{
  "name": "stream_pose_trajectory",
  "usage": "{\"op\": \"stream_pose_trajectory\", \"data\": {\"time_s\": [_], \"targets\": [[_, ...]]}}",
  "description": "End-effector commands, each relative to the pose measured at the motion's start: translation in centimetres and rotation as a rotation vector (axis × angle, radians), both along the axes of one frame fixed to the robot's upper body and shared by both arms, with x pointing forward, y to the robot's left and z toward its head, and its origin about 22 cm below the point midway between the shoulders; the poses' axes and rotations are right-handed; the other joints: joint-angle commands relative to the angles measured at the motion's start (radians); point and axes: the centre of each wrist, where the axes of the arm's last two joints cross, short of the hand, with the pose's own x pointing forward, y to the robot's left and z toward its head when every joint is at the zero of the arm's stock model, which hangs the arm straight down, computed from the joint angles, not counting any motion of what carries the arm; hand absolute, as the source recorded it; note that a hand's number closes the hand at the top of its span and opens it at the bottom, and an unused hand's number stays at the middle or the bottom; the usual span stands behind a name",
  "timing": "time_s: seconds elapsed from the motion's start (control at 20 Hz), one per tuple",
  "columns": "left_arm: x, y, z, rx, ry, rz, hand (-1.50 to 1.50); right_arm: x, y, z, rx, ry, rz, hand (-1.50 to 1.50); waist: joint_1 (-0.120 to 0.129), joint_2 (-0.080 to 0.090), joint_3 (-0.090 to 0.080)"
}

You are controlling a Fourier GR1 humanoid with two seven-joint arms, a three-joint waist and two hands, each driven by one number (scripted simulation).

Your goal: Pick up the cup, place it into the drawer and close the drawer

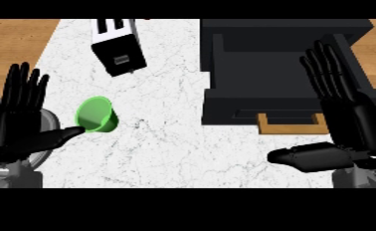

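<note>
A green cup (97, 115) stands upright on the white marble counter at the left, its mouth turned up. My left hand (22, 113) stands open just left of it, fingers straight up, the thumb tip close to the cup's rim; I cannot tell whether it touches. The black drawer (220, 75) is pulled open at the right, with a tan handle (292, 125) on its front. My right hand (345, 110) is open over the drawer's right side, fingers straight, thumb out to the left, holding nothing.
A black and white toaster (117, 46) stands at the back, left of the drawer. A round grey metal thing (46, 125) shows partly behind my left hand. Wooden surface (22, 38) borders the marble at the far left.
</note>
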Motion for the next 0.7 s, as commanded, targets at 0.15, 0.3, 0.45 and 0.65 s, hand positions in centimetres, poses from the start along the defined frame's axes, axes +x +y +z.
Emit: {"op": "stream_pose_trajectory", "data": {"time_s": [0.15, 0.3, 0.45, 0.65], "targets": [[0.5, 0.8, -4.7, 0.016, 0.096, 0.035, -1.5, 1.3, -1.5, 0.7, -0.014, -0.016, 0.002, -1.5, -0.001, 0.0, 0.0], [0.7, 1.4, -6.6, 0.039, 0.113, 0.064, -1.5, 1.2, -0.7, 0.3, -0.006, -0.026, 0.0, -1.5, -0.001, -0.001, 0.0], [1.1, 2.6, -8.1, 0.028, 0.143, 0.107, -1.5, 1.7, 0.1, 0.2, -0.026, -0.029, 0.002, -1.5, -0.001, 0.0, 0.0], [-1.7, 4.1, -11.6, 0.023, 0.174, 0.081, -1.5, 3.4, -1.3, 2.7, -0.004, -0.029, 0.005, -1.5, 0.002, 0.0, 0.0]]}}
